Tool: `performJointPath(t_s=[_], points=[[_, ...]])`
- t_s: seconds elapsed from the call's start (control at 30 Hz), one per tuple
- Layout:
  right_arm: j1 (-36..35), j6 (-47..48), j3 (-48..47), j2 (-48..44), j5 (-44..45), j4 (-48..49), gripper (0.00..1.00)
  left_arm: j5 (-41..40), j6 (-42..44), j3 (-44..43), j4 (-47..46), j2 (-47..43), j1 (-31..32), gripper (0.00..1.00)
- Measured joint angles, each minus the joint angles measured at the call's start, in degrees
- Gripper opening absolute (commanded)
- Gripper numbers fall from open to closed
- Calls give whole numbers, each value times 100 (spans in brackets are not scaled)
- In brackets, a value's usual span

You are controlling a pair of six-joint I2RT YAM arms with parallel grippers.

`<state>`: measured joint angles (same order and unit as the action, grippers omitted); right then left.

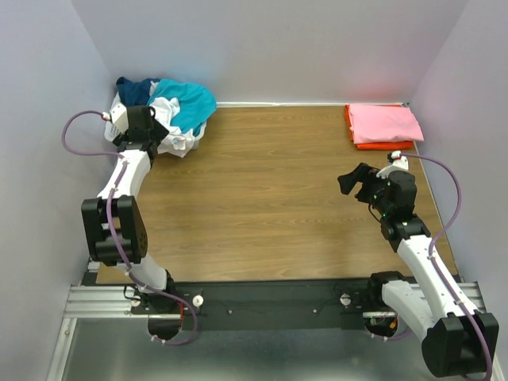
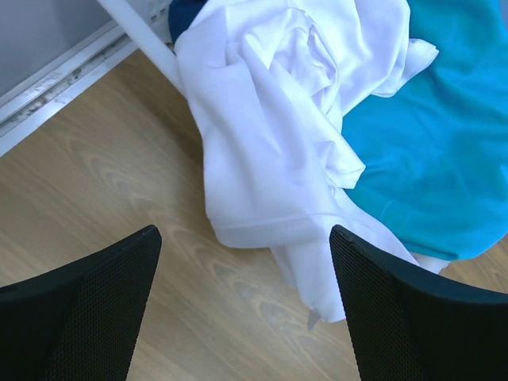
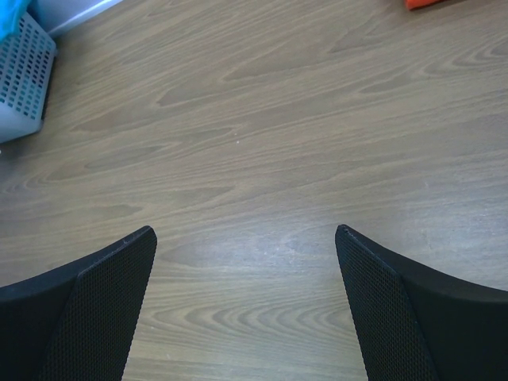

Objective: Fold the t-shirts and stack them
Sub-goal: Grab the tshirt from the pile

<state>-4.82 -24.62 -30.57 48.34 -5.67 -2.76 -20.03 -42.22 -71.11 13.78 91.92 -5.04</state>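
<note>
Two sets of fingers, both spread wide, neither holding anything. My left gripper [image 2: 242, 238] hangs over the crumpled white t-shirt [image 2: 270, 135], whose hem spills onto the table [image 3: 262, 119] between the fingertips and runs just beside one of them. The teal t-shirt [image 2: 429, 159] lies beyond that finger, the navy t-shirt [image 1: 135, 89] farther ahead. My right gripper [image 3: 246, 238] has bare wood between its fingers. The basket [image 3: 24, 75] sits well ahead to one side, the folded pink t-shirt [image 1: 385, 123] on the orange t-shirt [image 1: 385, 145] well ahead to the other.

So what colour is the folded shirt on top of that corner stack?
The pink shirt lies on an orange shirt; the top external view shows it best.
</note>
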Motion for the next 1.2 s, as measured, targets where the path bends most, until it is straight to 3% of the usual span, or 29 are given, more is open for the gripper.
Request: performJointPath(t_s=[0.1, 0.2, 0.23, 0.3, 0.37, 0.73, 1.2], points=[[0, 0, 2, 2, 0, 9, 100, 142, 50, -188, -57, 273, -17, 83], [0, 2, 2, 2, -7, 11, 100, 291, 85, -409, -68, 621, -28, 68], [0, 4, 2, 2, -15, 11, 100, 321, 87, -461, -72, 695, -35, 40], [0, 4, 2, 11, -42, 11, 100, 417, 44, -625, -31, 866, -50, 11], [0, 9, 2, 22, -66, 11, 100, 472, 136, -695, -13, 905, -59, 0], [0, 17, 4, 28, -155, 11, 100, 487, 345, -1244, 181, 455, -66, 0], [0, 20, 76, -173, -175, 13, 100, 732, 1040, -3683, 321, -251, -90, 0]])
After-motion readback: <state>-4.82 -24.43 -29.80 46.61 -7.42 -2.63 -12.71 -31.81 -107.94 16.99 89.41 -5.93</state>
